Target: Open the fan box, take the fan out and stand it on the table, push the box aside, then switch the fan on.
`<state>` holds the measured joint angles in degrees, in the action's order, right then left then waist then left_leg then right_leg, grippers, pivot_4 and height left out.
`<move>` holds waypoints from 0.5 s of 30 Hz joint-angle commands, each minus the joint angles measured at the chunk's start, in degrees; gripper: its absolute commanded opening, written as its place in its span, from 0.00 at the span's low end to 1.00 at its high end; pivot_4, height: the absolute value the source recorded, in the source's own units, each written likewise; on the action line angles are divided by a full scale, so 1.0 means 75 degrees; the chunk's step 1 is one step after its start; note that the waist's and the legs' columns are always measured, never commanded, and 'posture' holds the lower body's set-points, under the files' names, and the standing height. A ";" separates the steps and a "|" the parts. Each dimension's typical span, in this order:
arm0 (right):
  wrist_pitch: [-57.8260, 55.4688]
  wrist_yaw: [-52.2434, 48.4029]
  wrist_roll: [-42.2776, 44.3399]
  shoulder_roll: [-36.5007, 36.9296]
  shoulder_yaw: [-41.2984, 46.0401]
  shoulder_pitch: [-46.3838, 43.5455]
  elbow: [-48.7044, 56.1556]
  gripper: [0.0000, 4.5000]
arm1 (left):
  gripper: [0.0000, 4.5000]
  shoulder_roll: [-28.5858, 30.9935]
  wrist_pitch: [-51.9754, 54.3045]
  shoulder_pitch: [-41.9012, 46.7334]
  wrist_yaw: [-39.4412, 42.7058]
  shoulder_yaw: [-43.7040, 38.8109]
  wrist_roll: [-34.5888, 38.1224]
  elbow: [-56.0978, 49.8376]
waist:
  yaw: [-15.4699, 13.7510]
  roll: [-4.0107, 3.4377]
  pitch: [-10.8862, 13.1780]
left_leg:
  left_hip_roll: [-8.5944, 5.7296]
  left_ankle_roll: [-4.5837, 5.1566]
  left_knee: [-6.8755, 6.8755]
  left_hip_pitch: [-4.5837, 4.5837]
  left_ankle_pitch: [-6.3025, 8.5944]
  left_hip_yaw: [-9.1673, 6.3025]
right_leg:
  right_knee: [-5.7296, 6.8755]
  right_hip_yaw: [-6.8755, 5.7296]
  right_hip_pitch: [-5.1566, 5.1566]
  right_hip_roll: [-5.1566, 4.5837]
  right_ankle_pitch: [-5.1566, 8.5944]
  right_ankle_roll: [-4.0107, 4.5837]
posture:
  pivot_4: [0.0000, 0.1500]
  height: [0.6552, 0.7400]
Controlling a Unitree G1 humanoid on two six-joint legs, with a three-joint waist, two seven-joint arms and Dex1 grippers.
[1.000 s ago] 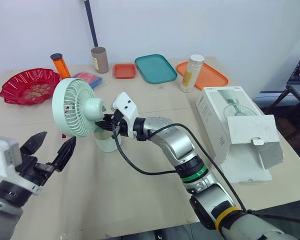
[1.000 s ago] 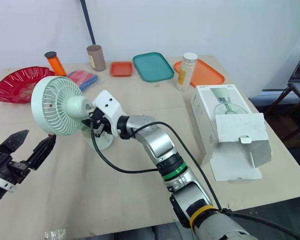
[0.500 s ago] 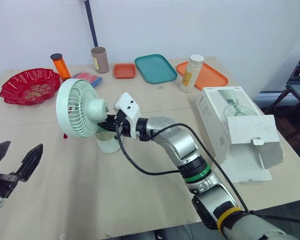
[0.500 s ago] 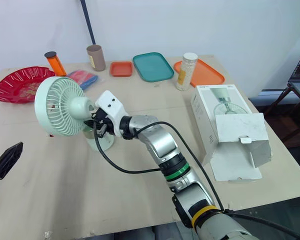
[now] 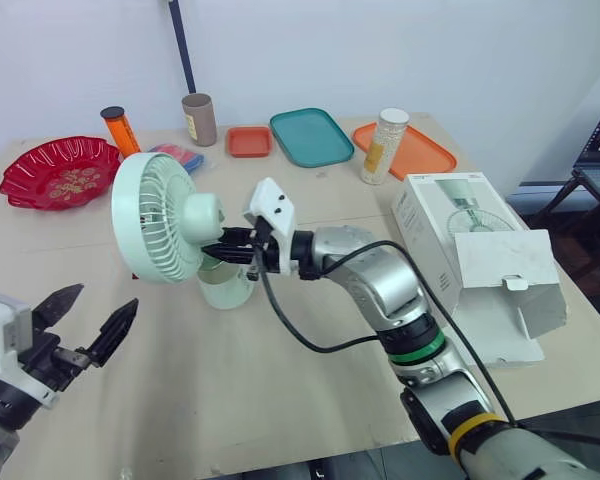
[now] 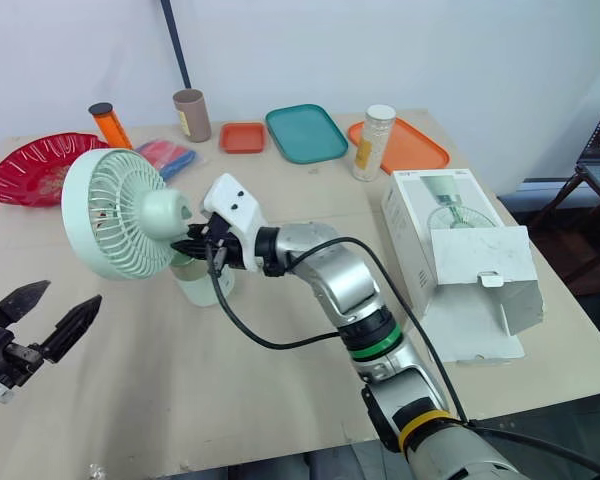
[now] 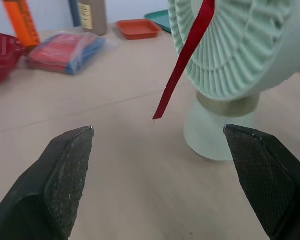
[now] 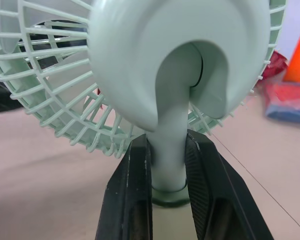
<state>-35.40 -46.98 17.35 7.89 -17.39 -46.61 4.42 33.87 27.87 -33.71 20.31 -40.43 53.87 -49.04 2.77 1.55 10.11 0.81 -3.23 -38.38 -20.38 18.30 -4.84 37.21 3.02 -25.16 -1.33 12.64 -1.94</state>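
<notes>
Clamping the stem of the fan (image 5: pixel 170 225), the right fingers (image 8: pixel 134 175) hold it upright with its base above the tabletop (image 5: pixel 280 400), while the left fingers (image 7: pixel 65 165) wait spread apart in front of the grille. The fan box (image 5: pixel 470 250) lies open and emptied well off to the right, so I judge only the standing on the table and the switching-on are left. The right wrist view gives the grip itself, and the left wrist view adds a red ribbon (image 7: pixel 182 65) hanging from the grille

Mint-green fan (image 5: pixel 165 215) held upright above table (image 5: pixel 280 400); white box (image 5: pixel 475 255) open, well right.
</notes>
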 commanded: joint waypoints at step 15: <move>-0.0064 -0.0545 0.0825 0.0699 0.0351 0.0841 0.1359 0.08 | 0.98 0.0242 -0.0222 0.0753 0.1164 0.1551 -0.1434 0.0537 | 0.0000 0.0001 0.0000 | 0.0002 0.0003 -0.0002 0.0002 0.0002 0.0004 | 0.0003 0.0004 0.0000 0.0000 -0.0001 0.0000 | 1.00 1.00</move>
<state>-37.59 -50.29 21.19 13.68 -16.05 -39.26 9.99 34.78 27.38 -27.91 27.23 -29.28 44.35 -45.08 2.78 1.56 10.11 0.82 -3.20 -38.39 -20.36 18.32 -4.81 37.24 3.04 -25.15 -1.32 12.64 -1.94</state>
